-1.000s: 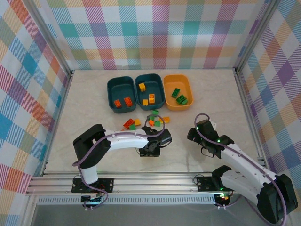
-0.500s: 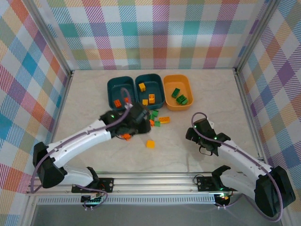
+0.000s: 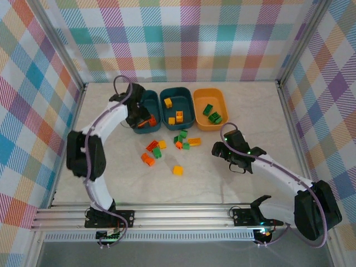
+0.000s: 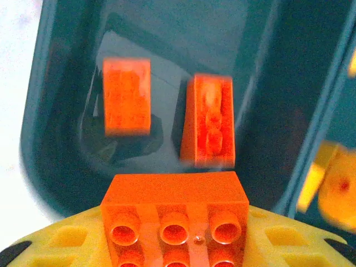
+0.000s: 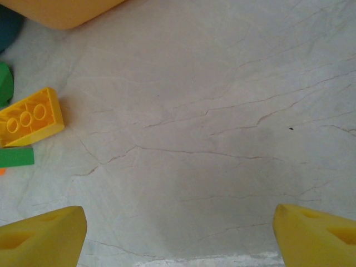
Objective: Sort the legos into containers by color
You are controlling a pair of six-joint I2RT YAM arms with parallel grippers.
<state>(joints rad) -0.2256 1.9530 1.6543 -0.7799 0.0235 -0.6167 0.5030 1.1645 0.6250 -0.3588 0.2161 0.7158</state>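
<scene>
Marble-patterned tabletop, plaid walls on three sides: your left gripper (image 3: 142, 119) hangs over the left teal tub (image 3: 135, 103), its yellow fingers (image 4: 61, 240) closed on an orange brick (image 4: 175, 214), studs facing the wrist camera. Two more orange bricks (image 4: 127, 95) lie on that tub's floor below it. Beside it, the middle teal tub (image 3: 189, 103) holds yellow bricks (image 3: 167, 102), and the orange-yellow tub (image 3: 222, 105) holds green bricks (image 3: 211, 114). Loose legos (image 3: 167, 147) in all three colours sit scattered just in front of the tubs. Your right gripper (image 3: 221, 150) hovers over bare table to their right, fingertips (image 5: 41, 236) spread wide and holding nothing, with a yellow brick (image 5: 30, 117) near its left fingertip.
</scene>
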